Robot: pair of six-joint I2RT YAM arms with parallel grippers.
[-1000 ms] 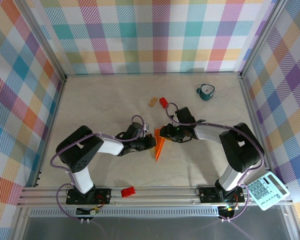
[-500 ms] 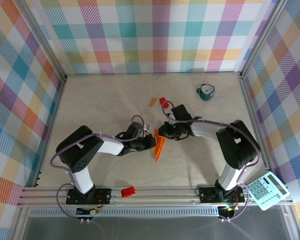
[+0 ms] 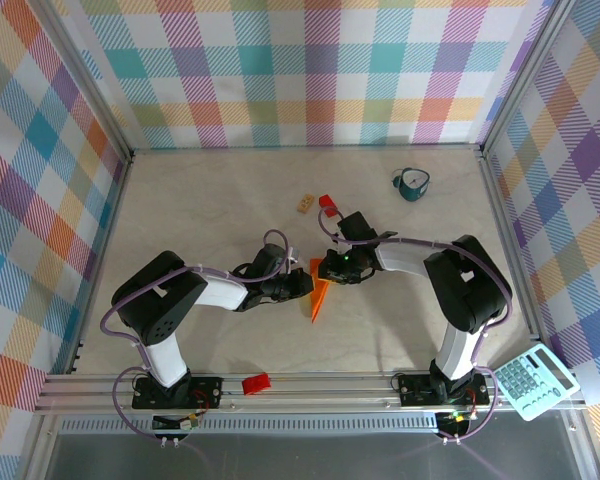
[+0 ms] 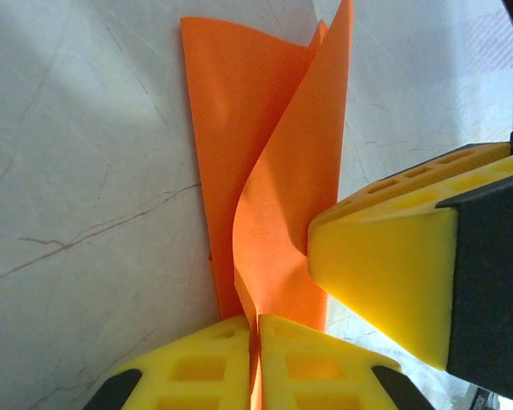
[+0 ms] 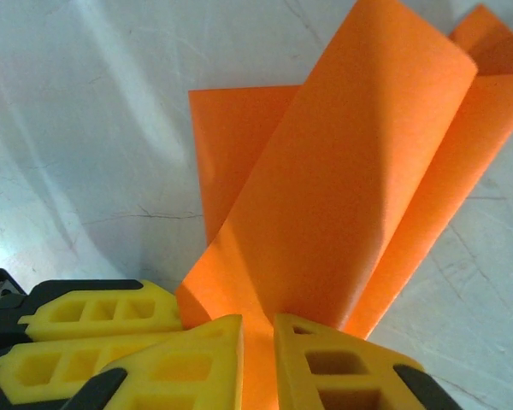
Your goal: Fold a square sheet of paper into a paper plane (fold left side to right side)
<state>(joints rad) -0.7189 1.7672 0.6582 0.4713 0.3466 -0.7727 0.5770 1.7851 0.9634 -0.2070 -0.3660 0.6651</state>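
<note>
The paper point(image 4: 269, 162) is clenched by the left pincer point(image 4: 256, 331) but not yet by the right pincer point(image 5: 258, 333), a flap curling up off the surface point(image 4: 85, 171) ahead of both.

The left arm point(image 3: 195, 292) rises from its base, folds at the elbow and lays its forearm low, reaching right toward the middle. The right arm point(image 3: 420, 262) mirrors it, elbow high and forearm reaching left, so the two wrists meet almost nose to nose. The left gripper point(image 4: 256, 323) has its yellow jaws pressed together on a raised flap of the sheet of paper point(image 4: 282, 188). The right gripper point(image 5: 258, 323) has yet to pinch the same sheet, with a small gap still between its jaws. The grippers sit just beside each other and may be touching.
</note>
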